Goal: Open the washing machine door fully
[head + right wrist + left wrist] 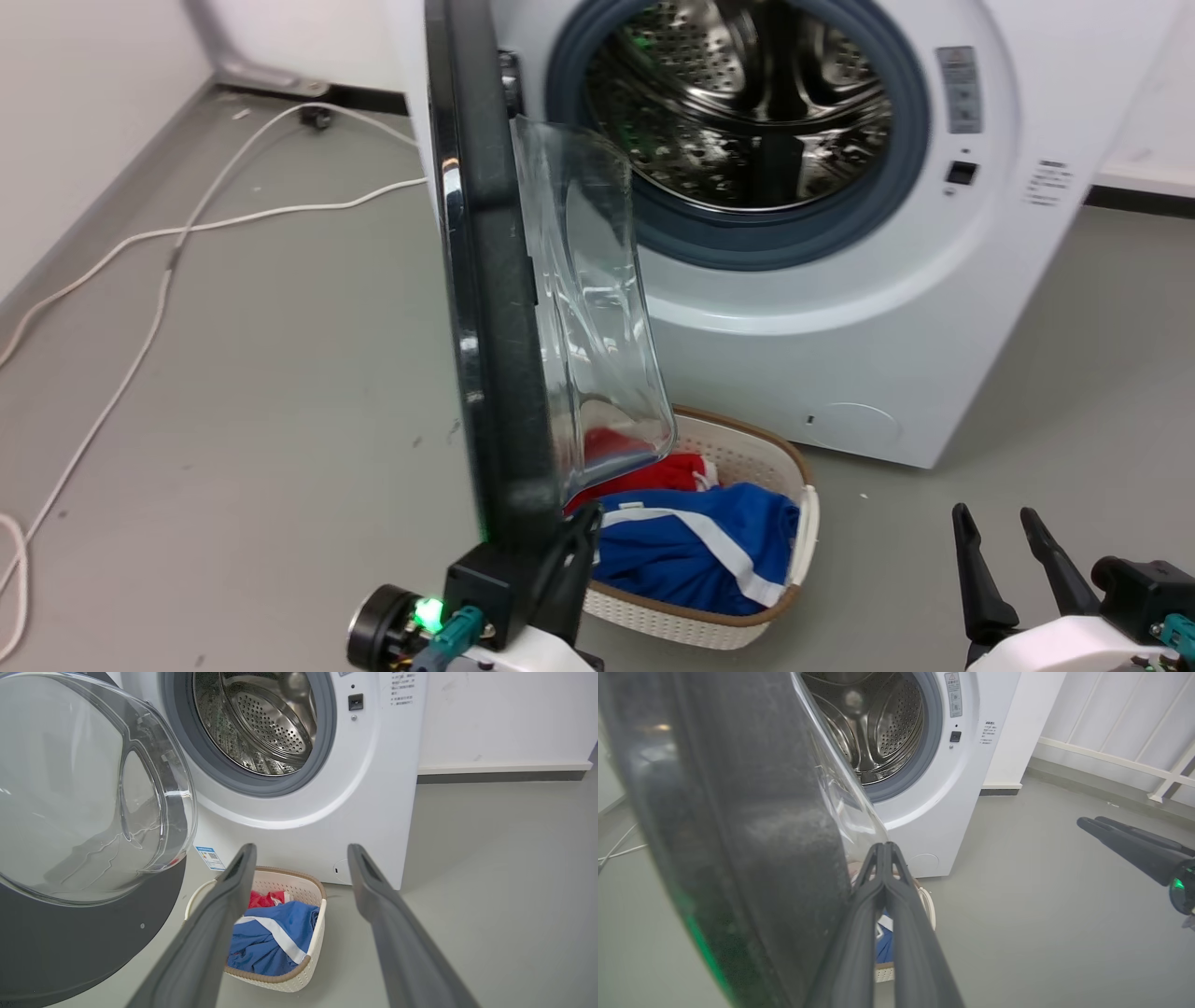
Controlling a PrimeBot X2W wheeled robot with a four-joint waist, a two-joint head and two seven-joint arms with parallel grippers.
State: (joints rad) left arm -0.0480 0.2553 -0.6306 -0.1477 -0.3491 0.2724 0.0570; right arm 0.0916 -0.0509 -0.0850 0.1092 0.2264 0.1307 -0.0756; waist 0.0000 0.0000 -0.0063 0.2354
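Head view: washing machine door swung out edge-on at centre left, above laundry basket on grey floor. White cables trailing down left of frame beside wall. Left jaws pressed together, empty, just beside door's lower inner edge. Right jaws spread, empty, lower right.

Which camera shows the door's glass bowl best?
Right wrist view: the washing machine door turns its glass bowl to the camera, almost whole. Head view shows the bowl side-on; left wrist view catches a sliver beside the rim.
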